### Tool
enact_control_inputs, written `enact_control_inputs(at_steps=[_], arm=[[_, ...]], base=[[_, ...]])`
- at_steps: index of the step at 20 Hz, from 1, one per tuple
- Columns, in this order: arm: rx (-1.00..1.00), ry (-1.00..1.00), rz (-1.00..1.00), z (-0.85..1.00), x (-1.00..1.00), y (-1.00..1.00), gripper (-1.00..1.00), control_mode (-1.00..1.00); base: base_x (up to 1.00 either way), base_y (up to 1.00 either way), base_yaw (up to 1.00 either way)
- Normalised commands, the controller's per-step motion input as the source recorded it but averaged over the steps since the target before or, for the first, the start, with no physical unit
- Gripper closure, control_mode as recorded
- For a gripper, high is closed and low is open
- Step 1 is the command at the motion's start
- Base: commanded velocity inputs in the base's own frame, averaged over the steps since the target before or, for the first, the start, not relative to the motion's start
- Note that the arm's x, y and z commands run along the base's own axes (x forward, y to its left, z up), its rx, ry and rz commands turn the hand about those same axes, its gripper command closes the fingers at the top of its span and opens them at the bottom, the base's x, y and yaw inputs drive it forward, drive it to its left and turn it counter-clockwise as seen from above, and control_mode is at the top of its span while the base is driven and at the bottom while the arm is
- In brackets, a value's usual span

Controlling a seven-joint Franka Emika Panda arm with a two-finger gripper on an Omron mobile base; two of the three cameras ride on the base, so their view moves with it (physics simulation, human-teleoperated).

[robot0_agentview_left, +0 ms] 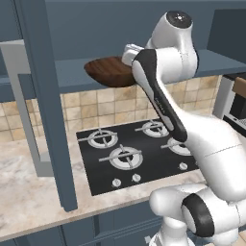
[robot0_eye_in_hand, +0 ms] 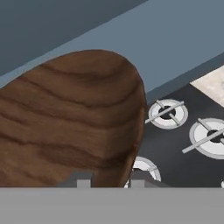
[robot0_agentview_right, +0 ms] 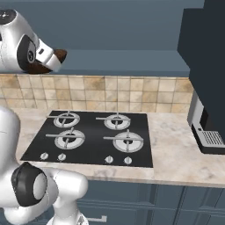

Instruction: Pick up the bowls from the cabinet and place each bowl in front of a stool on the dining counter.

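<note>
Dark brown wood grain filled most of my hand view: the wooden bowl [robot0_eye_in_hand: 65,118] sat right at the end effector [robot0_eye_in_hand: 107,181], whose fingertips [robot0_eye_in_hand: 83,180] stood on either side of its rim, though I could not tell whether they pinched it. From the left base view, the bowl [robot0_agentview_left: 108,71] was at the near edge of the blue-grey cabinet shelf [robot0_agentview_left: 72,74], overhanging it above the black gas hob [robot0_agentview_left: 129,156] on the beige table [robot0_agentview_left: 29,192].

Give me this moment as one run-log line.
stage: picking from cabinet | gripper: at rim of wooden bowl, grip unconfirmed | bowl: at shelf edge, above gas hob | placed: not yet
</note>
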Motion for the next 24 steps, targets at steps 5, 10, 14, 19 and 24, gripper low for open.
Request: enact_control_inputs(at_steps=[5, 10, 14, 19, 24], arm=[[0.10, -0.13, -0.05, 0.00, -1.00, -0.84, 1.00, -1.00], [0.07, -0.08, 0.00, 0.00, -0.90, -0.63, 1.00, -1.00], [0.07, -0.04, 0.00, 0.00, -0.73, -0.54, 1.00, -1.00], [0.08, 0.00, 0.02, 0.00, -0.54, -0.43, 1.00, -1.00], [0.07, 0.00, 0.08, -0.06, -0.26, -0.19, 1.00, -1.00]], base=[[0.00, 0.00, 0.00], [0.00, 0.00, 0.00], [0.00, 0.00, 0.00], [0.00, 0.00, 0.00], [0.00, 0.00, 0.00]])
